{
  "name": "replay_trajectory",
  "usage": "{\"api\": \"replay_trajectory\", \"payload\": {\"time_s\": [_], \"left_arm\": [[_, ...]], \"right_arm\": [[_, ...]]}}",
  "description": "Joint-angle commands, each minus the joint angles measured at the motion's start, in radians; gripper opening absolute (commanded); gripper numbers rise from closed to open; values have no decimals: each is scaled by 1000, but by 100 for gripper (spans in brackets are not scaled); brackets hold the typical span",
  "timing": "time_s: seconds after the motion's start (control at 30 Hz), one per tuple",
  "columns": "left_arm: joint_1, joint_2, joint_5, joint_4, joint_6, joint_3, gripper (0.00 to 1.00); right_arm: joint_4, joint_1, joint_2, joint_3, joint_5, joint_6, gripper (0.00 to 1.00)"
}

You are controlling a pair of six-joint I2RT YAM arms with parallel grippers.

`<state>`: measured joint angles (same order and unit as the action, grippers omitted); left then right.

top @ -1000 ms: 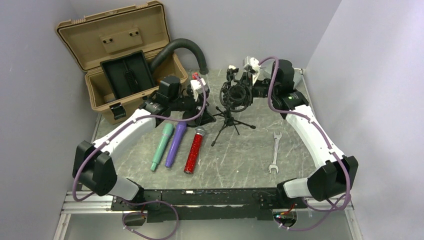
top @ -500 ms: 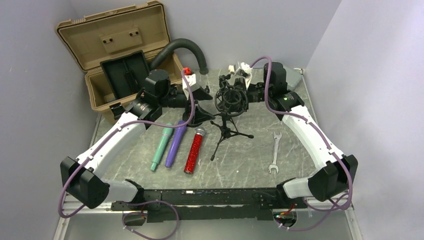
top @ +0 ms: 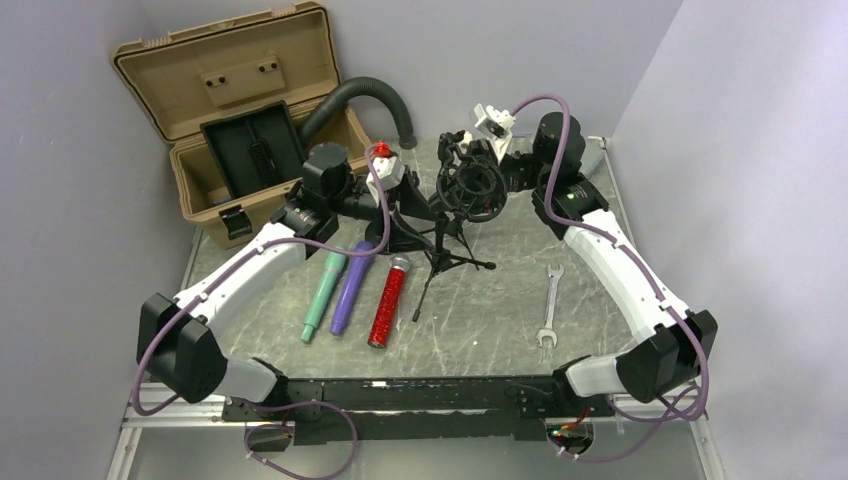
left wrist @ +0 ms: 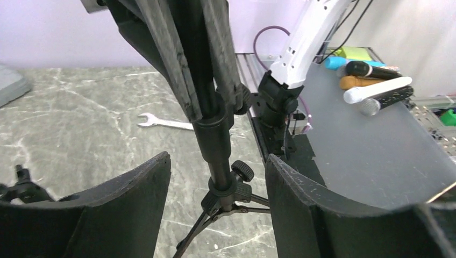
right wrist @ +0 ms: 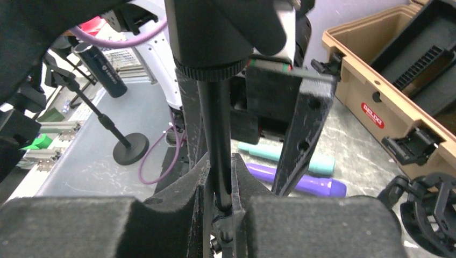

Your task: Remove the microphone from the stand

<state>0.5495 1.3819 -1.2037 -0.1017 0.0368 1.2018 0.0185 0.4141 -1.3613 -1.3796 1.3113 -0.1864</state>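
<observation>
**Ann:** Jaws on the left gripper [left wrist: 218,164]?
**Ben:** Wide apart, either side of the black metal tripod stand [left wrist: 215,134], not touching.
**Ann:** The right gripper [right wrist: 222,180]?
**Ben:** Squeezed tight on the stand's thin rod.
**Ann:** Where's the black microphone [top: 470,185]?
**Ben:** Up in the stand's round cradle, far middle of the grey stone table [top: 500,300].

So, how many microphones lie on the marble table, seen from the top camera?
3. A teal microphone, a purple microphone and a red glitter microphone lie side by side, left of the stand. Its shock mount may hide another.
</observation>
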Motion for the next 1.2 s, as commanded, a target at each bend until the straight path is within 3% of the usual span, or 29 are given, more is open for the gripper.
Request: {"api": "replay_trajectory", "payload": {"time_s": [0.0,0.1,0.37,0.5,0.6,0.7,0.77,0.87,1.0,1.07,1.17], "left_arm": [[25,19,-100,-161,82,-13,67],[43,35,-104,-199,115,-19,62],[68,79,-135,-354,258,-47,33],[73,75,-127,-309,221,-57,19],[76,63,-111,-265,188,-64,0],[76,43,-82,-217,171,-70,0],[76,23,-52,-161,138,-67,0],[75,-12,-14,-120,117,-66,0],[67,-49,2,-158,161,-80,0],[57,-67,6,-193,192,-92,0],[35,-89,13,-238,247,-113,0]], "right_arm": [[-219,7,15,-11,61,-148,0],[-200,9,16,-20,56,-137,0],[-115,11,35,-37,38,-68,0],[-65,12,40,-48,26,-25,0],[-42,11,42,-54,17,-5,0],[29,12,48,-62,-25,45,0],[117,12,51,-77,-88,102,12],[200,11,66,-73,-187,159,45],[185,11,107,-21,-261,141,88],[185,8,124,-3,-283,140,98],[174,-6,147,25,-297,122,100]]}}
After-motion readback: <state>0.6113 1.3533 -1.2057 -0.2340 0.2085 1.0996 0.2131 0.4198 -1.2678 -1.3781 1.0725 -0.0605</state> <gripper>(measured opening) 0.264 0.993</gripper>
